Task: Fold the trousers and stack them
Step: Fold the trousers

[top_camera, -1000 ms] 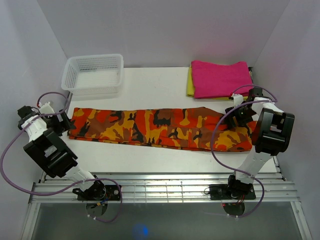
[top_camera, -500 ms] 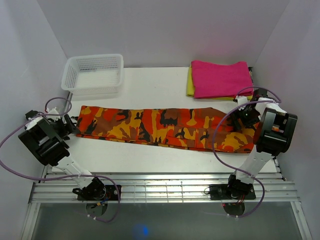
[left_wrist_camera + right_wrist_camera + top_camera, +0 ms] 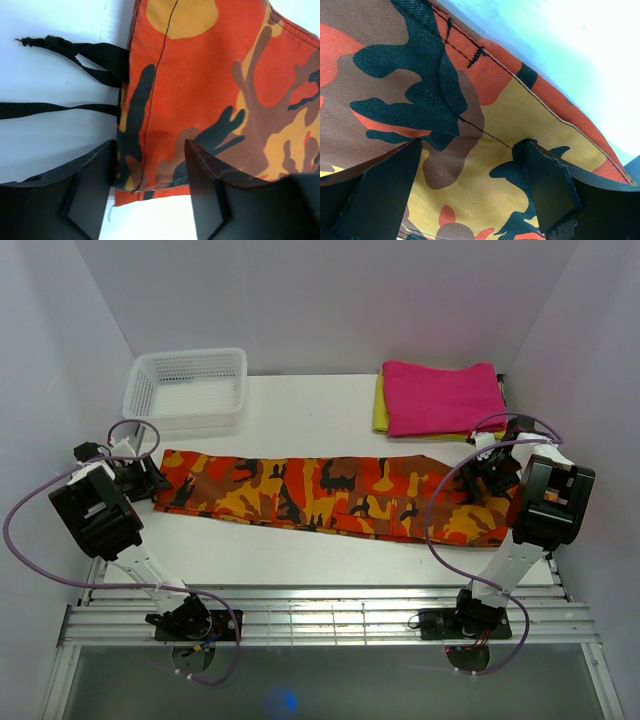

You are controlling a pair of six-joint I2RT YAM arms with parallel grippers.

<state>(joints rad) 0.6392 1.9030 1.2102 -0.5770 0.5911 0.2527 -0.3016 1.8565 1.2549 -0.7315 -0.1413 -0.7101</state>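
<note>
The camouflage trousers [image 3: 320, 490] lie flat and stretched lengthwise across the table, folded along their length. My left gripper [image 3: 150, 480] is at their left end. In the left wrist view the left gripper [image 3: 150, 150] is open, with its fingers astride the near corner of the trousers [image 3: 210, 90], next to two black ties [image 3: 75, 52]. My right gripper [image 3: 488, 472] is over their right end. In the right wrist view the right gripper [image 3: 470, 145] is open, with its fingers spread just above the trousers [image 3: 420, 75].
A white mesh basket [image 3: 190, 352] stands at the back left. A folded magenta-pink cloth [image 3: 445, 395] lies on a folded yellow cloth [image 3: 381, 405] at the back right. The white table [image 3: 300, 420] is walled on three sides.
The trousers have shifted slightly right and settled flat. My left arm has swung down and to the right at the left end. The right gripper has edged to the right over the right end.
</note>
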